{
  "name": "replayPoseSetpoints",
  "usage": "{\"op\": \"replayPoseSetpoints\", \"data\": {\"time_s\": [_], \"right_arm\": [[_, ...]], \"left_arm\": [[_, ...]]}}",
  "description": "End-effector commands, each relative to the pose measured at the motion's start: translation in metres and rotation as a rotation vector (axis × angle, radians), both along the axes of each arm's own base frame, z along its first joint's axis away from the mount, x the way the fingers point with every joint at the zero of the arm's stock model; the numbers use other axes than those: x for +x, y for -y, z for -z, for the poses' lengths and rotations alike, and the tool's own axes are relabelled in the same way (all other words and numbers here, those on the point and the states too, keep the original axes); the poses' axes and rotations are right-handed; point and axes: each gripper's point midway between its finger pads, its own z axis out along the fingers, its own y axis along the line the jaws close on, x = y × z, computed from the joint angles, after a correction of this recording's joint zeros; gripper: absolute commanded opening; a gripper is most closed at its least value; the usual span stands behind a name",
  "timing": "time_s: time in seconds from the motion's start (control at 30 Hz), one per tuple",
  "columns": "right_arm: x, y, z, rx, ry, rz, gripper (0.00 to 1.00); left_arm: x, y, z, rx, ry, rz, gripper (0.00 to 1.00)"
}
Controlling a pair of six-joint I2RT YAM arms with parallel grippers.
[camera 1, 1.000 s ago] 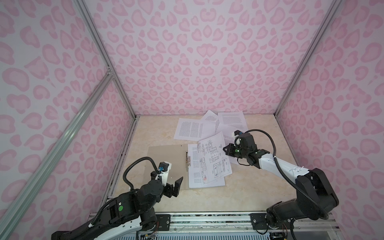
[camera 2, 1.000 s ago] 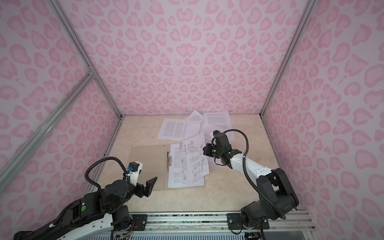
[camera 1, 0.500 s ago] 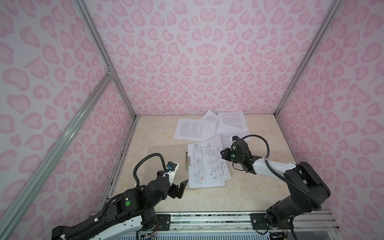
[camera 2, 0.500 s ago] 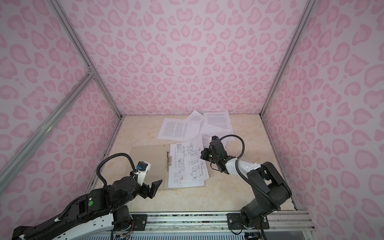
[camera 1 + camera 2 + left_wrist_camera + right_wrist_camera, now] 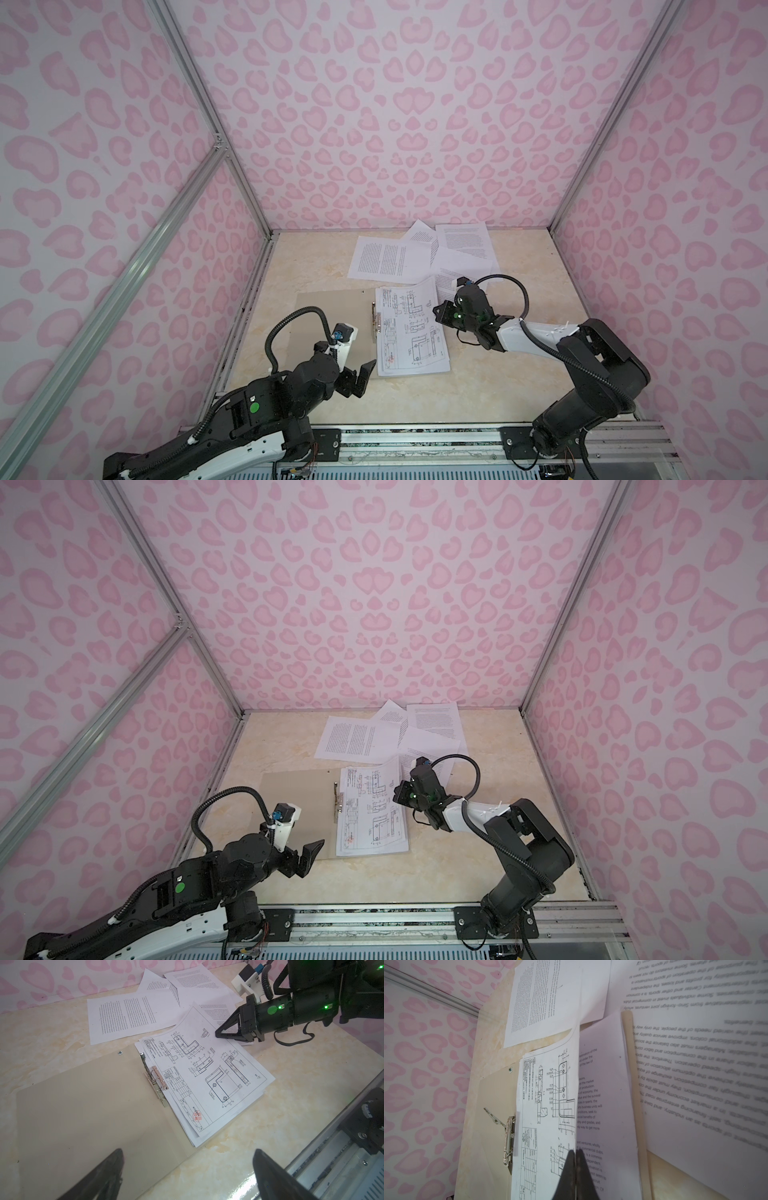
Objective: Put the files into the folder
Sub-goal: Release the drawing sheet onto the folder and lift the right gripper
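While right end effector [image 5: 217, 1034] pinches drawing sheet [image 5: 207, 1076]: crease or tear risk; stack [image 5: 194, 1138] beneath may slide off folder [image 5: 83, 1115].
Left end effector [image 5: 360, 376]: open, empty.
Other files [image 5: 390, 262]: tabletop's [image 5: 498, 374] back edge.

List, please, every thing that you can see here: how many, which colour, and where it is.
folder: one, beige-grey, lying open on the table.
spine clip: one, metal, on the folder's fold.
drawing sheet: one, white with black lines and a red stamp, on top of the stack on the folder's right half.
text sheets: about five loose, white, scattered at the back of the table; more under the drawing sheet, count unclear.
table: one, cream marbled.
walls: white with pink blotches, on three sides.
left gripper: one, black, open, at the folder's near edge, holding nothing.
right gripper: one, black, shut on the drawing sheet's edge.
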Motion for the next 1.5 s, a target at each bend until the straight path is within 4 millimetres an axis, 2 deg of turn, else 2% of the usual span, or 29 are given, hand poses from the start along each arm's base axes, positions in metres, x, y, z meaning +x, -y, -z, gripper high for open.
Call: {"op": "replayPoseSetpoints", "data": {"time_s": [0.0, 0.7, 0.8, 0.93, 1.03, 1.13, 1.2, 1.33, 1.4, 1.47], "right_arm": [[0.004, -0.005, -0.002, 0.015, 0.016, 0.008, 0.0], [-0.002, -0.015, 0.007, 0.011, -0.008, -0.017, 0.0], [-0.002, -0.014, 0.007, 0.009, -0.009, -0.012, 0.19], [-0.005, -0.005, 0.003, -0.033, 0.001, 0.021, 0.59], [-0.01, 0.006, -0.001, -0.072, 0.002, 0.057, 0.74], [-0.013, 0.024, -0.002, -0.147, -0.016, 0.104, 0.82], [-0.01, 0.044, -0.007, -0.214, -0.03, 0.147, 0.84], [0.012, 0.079, -0.019, -0.245, -0.027, 0.146, 0.87], [0.026, 0.099, -0.022, -0.272, -0.038, 0.131, 0.87], [0.046, 0.124, -0.023, -0.31, -0.049, 0.137, 0.87]], "left_arm": [[0.001, 0.001, -0.003, -0.007, 0.008, 0.001, 0.98], [0.002, 0.0, -0.004, -0.013, 0.012, -0.007, 0.98], [0.003, 0.0, -0.003, -0.01, 0.011, -0.009, 0.98], [0.003, 0.0, -0.003, -0.009, 0.008, -0.009, 0.98], [0.003, 0.0, -0.003, -0.008, 0.008, -0.012, 0.98], [0.004, -0.001, -0.003, -0.006, 0.006, -0.015, 0.97], [0.004, -0.001, -0.003, -0.003, 0.005, -0.016, 0.98], [0.006, 0.003, -0.011, -0.01, -0.005, -0.026, 0.98], [0.008, 0.013, -0.018, -0.035, -0.028, -0.024, 0.98], [0.007, 0.042, -0.02, -0.063, -0.069, 0.053, 0.97]]}}
